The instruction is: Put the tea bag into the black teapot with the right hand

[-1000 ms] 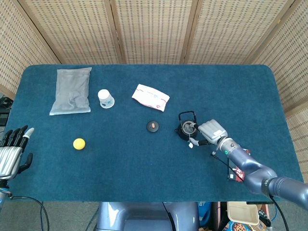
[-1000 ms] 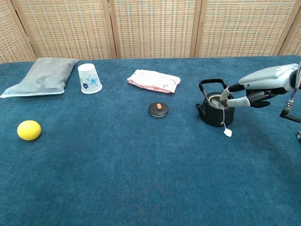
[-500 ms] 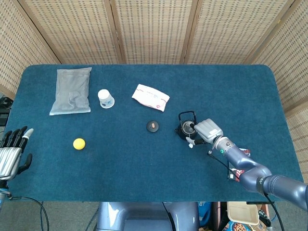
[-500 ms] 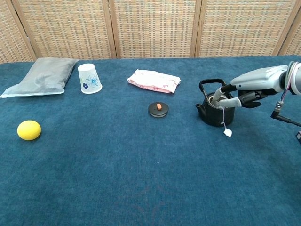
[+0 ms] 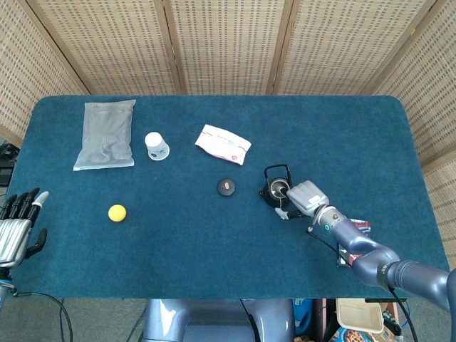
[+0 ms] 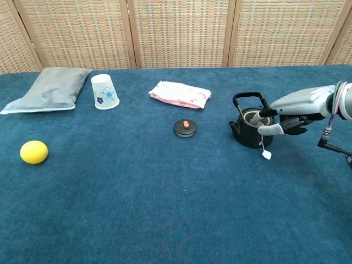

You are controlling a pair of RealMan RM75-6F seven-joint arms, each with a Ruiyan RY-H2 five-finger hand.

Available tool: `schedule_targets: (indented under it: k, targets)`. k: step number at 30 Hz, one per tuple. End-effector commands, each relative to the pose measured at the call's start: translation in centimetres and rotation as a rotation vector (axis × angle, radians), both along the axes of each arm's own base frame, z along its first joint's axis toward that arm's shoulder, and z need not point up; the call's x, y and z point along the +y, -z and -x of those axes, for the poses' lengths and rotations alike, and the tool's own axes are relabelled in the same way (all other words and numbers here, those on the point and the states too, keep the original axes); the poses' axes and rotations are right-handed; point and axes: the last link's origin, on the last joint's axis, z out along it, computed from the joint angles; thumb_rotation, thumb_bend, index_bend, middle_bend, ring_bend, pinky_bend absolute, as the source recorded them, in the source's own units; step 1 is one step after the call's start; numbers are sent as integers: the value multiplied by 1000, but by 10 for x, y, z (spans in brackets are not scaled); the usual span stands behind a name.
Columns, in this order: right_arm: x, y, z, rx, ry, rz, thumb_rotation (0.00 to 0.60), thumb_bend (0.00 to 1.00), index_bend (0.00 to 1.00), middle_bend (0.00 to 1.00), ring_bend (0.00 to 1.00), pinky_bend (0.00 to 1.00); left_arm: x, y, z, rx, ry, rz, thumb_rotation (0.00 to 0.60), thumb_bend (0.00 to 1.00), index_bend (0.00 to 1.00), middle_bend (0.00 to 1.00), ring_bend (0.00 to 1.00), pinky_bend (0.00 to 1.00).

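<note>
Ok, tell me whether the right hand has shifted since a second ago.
Yes. In the chest view the right hand has moved down slightly, still at the black teapot; one finger reaches inside and another sits just outside the rim.

Readable text: none in either view.
White paper cup (image 6: 104,92): a blue flower print, no letters that can be made out.
White packet (image 6: 180,94): pink and red markings, too small and blurred to read.
Grey pouch (image 6: 48,89): plain surface, no lettering visible.
Tea bag tag (image 6: 266,154): a small white tag hanging on its string beside the black teapot (image 6: 248,128), nothing legible on it.
</note>
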Motion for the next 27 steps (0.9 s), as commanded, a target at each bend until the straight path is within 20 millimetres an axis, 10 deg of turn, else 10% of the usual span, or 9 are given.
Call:
schedule_targets:
  k: [1,27]
  targets:
    - [1,-2,0,1,-4,5,0,571,156,943,981,1000,0,0,0,0,2,-1,600,538,0,0,0,0]
    - [36,-68,3,-171,-13,242,0,571,156,757,837,892,0,2,-1,-6,-11,-29,600,538,0,0,0,0]
